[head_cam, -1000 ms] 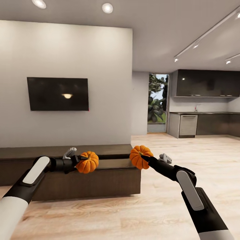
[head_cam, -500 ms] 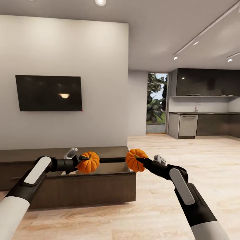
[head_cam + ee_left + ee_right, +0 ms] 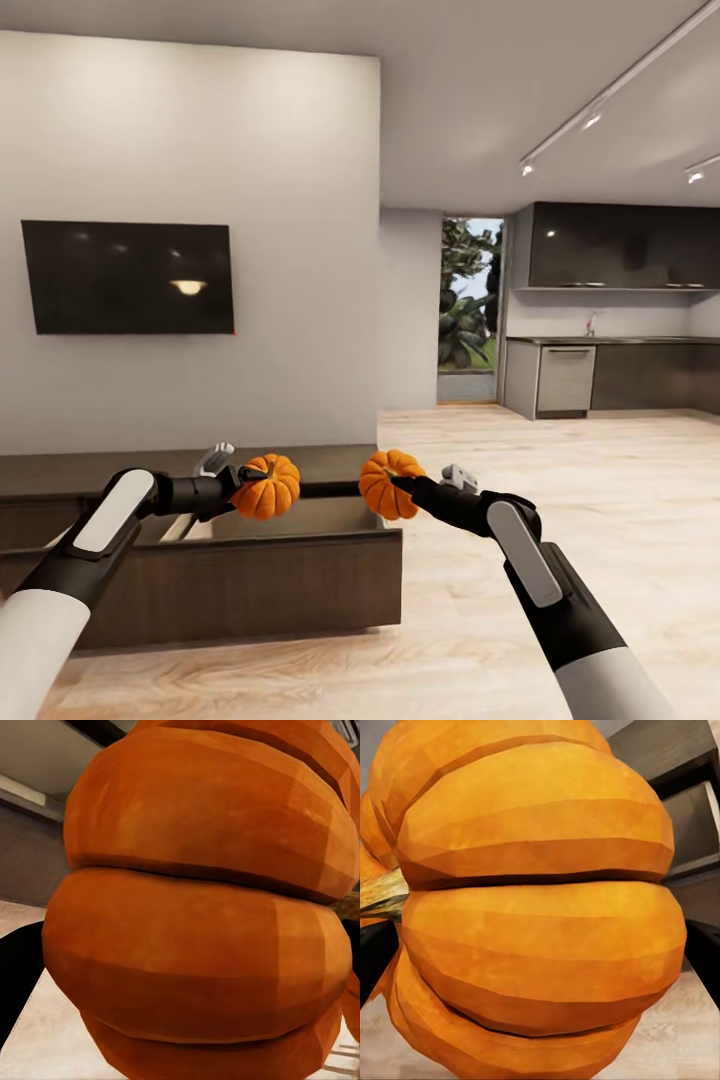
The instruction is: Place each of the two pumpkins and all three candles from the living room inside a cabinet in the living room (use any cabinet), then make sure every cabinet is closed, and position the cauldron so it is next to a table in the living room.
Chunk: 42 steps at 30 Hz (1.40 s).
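Claws: both clamped on pumpkins, held in the air over the cabinet.

Long low dark brown wood cabinet (image 3: pixel 250 585) sits below a flat black wall screen (image 3: pixel 128 277); one compartment open, pale interior showing. Left claw (image 3: pixel 240 480) grips a small ribbed orange pumpkin (image 3: pixel 266 486) above that opening. Right claw (image 3: pixel 400 487) grips a second ribbed orange pumpkin (image 3: pixel 385 484) over the cabinet's end; brownish stem (image 3: pixel 382 894) visible.

No legible text, label, brand, number or sign is found in any view. The wall-mounted screen (image 3: pixel 128 277) is dark and blank. The cabinet (image 3: pixel 250 580) fronts and both pumpkin surfaces are unmarked.
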Motion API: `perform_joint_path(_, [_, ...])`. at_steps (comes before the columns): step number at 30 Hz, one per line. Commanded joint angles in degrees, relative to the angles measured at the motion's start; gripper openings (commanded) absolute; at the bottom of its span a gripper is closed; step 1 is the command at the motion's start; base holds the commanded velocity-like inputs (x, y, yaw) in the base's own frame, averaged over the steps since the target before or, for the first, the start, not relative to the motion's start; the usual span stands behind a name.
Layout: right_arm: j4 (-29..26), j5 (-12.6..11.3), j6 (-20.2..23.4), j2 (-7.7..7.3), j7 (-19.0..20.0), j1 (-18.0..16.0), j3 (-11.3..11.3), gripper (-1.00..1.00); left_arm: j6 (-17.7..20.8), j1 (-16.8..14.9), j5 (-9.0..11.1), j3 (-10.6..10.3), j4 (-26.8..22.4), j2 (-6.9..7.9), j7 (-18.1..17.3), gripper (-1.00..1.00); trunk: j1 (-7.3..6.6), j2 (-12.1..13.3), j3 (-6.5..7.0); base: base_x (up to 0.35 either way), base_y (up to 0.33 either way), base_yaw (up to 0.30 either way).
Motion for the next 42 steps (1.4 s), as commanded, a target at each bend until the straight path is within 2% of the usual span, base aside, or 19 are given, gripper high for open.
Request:
perform_joint_path(1, [-0.1, -0.4, 0.0, -0.04, -0.6, -0.1, 0.4, -1.0, 0.0, 0.0, 0.6, -0.1, 0.0, 0.05, 0.6, -1.0, 0.0, 0.0, -0.08, 0.16, 0.075, 0.0])
perform_joint_path(9, [-0.4, -0.5, -0.1, -0.01, -0.7, -0.1, 0.9, -1.0, 0.0, 0.0, 0.7, -0.1, 0.0, 0.01, 0.6, -1.0, 0.0, 0.0, -0.08, 0.218, 0.136, 0.001])
perform_joint_path(14, [-0.5, -0.5, -0.1, 0.05, -0.7, -0.1, 0.9, -1.0, 0.0, 0.0, 0.7, -0.1, 0.0, 0.01, 0.6, -1.0, 0.0, 0.0, -0.32, 0.163, -0.05, 0.089])
perform_joint_path(26, [-0.6, -0.6, -0.1, 0.36, -0.7, 0.0, 0.9, -1.0, 0.0, 0.0, 0.6, -0.1, -0.1, 0.01, 0.6, -1.0, 0.0, 0.0, -0.7, 0.028, -0.033, 0.087])
perform_joint_path(34, [-0.7, -0.6, -0.2, 0.8, -0.7, 0.0, 0.9, -1.0, 0.0, 0.0, 0.6, -0.2, -0.1, -0.02, 0.6, -1.0, 0.0, 0.0, -0.4, 0.019, -0.001, 0.218])
perform_joint_path(42, [-0.7, -0.6, -0.2, 0.86, -0.7, 0.0, 0.9, -1.0, 0.0, 0.0, 0.4, -0.4, -0.1, 0.01, 0.4, -1.0, 0.0, 0.0, -0.04, 0.208, -0.019, 0.252])
